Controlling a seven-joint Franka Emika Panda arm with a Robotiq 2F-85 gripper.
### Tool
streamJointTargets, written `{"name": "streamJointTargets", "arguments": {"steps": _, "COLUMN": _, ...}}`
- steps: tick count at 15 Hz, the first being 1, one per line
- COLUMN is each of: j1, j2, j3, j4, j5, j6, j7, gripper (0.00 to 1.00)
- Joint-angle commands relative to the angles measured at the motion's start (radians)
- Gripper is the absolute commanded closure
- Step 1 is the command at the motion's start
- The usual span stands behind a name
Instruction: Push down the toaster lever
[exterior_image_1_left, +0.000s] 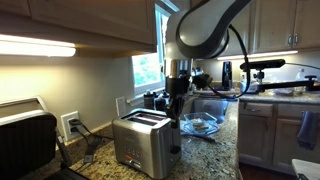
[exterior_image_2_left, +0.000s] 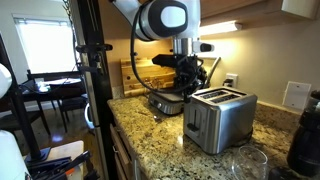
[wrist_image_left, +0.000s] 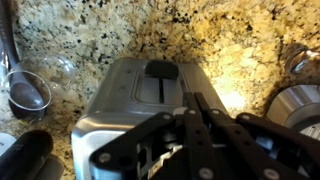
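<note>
The brushed-steel toaster (exterior_image_1_left: 140, 142) stands on the speckled granite counter in both exterior views (exterior_image_2_left: 222, 118). In the wrist view I look down on its narrow end face (wrist_image_left: 130, 100). The lever (wrist_image_left: 160, 69) is a small dark tab at the far end of a vertical slot. My gripper (wrist_image_left: 192, 100) is shut and empty, its fingertips over the end face just right of the slot and short of the lever. In both exterior views it hangs over the toaster's end (exterior_image_1_left: 177, 105) (exterior_image_2_left: 190, 78). The lever is discernible there.
A glass bowl (exterior_image_1_left: 201, 125) sits by the sink behind the toaster. A metal countertop grill (exterior_image_2_left: 165, 102) and a wooden board (exterior_image_2_left: 140, 72) stand beyond it. A black appliance (exterior_image_1_left: 25, 140) is at one side, a drinking glass (exterior_image_2_left: 246, 162) is near the counter front, and a metal scoop (wrist_image_left: 28, 92) lies nearby.
</note>
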Motion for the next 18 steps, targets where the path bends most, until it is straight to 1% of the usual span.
{"name": "streamJointTargets", "arguments": {"steps": 1, "j1": 0.008, "j2": -0.156, "j3": 0.017, "j4": -0.027, "j5": -0.052, "j6": -0.124, "j7": 0.074, "gripper": 0.66}}
{"name": "streamJointTargets", "arguments": {"steps": 6, "j1": 0.008, "j2": -0.236, "j3": 0.036, "j4": -0.011, "j5": -0.044, "j6": -0.25, "j7": 0.113, "gripper": 0.34}}
{"name": "streamJointTargets", "arguments": {"steps": 11, "j1": 0.009, "j2": -0.262, "j3": 0.042, "j4": -0.006, "j5": -0.038, "j6": -0.302, "j7": 0.126, "gripper": 0.01}}
{"name": "streamJointTargets", "arguments": {"steps": 14, "j1": 0.01, "j2": -0.264, "j3": 0.042, "j4": -0.007, "j5": -0.035, "j6": -0.299, "j7": 0.127, "gripper": 0.0}}
{"name": "streamJointTargets", "arguments": {"steps": 15, "j1": 0.011, "j2": -0.229, "j3": 0.033, "j4": 0.002, "j5": -0.03, "j6": -0.268, "j7": 0.098, "gripper": 0.01}}
{"name": "streamJointTargets", "arguments": {"steps": 18, "j1": 0.011, "j2": -0.229, "j3": 0.033, "j4": 0.002, "j5": -0.03, "j6": -0.268, "j7": 0.101, "gripper": 0.0}}
